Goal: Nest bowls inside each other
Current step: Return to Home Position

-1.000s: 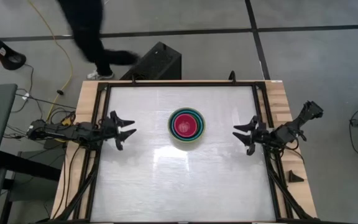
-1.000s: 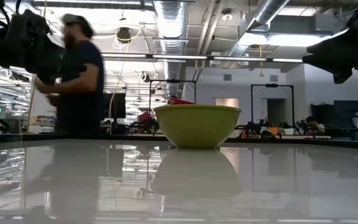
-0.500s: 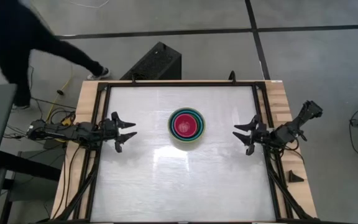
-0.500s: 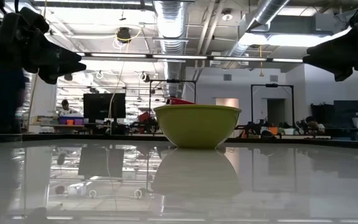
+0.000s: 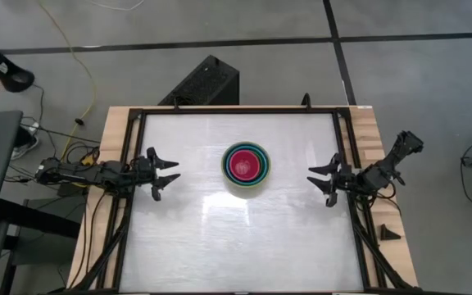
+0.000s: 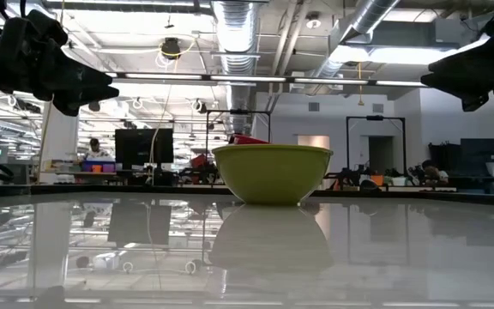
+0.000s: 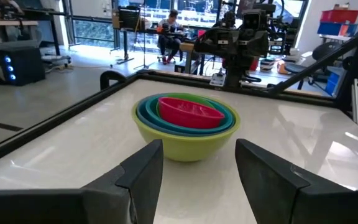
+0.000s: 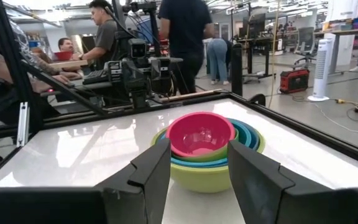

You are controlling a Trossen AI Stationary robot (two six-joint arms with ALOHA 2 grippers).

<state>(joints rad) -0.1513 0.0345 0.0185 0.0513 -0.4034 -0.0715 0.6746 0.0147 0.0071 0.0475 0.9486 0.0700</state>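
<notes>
The bowls stand as one nested stack in the middle of the table: olive-yellow outermost, then blue and teal rims, a green one, and the magenta-pink bowl innermost. The yellow bowl rests on its base. My left gripper hangs open above the table's left side, pointing level at the stack; its fingers frame the bowls from afar. My right gripper hangs open at the right side, likewise pointing at the stack.
The white tabletop has a black frame rail along its edges. A black box stands on the floor beyond the far edge. People stand beyond the table in the right wrist view.
A person beyond the table's far left corner has walked off to the left and out of the high view. Both grippers and the bowls have kept still.
</notes>
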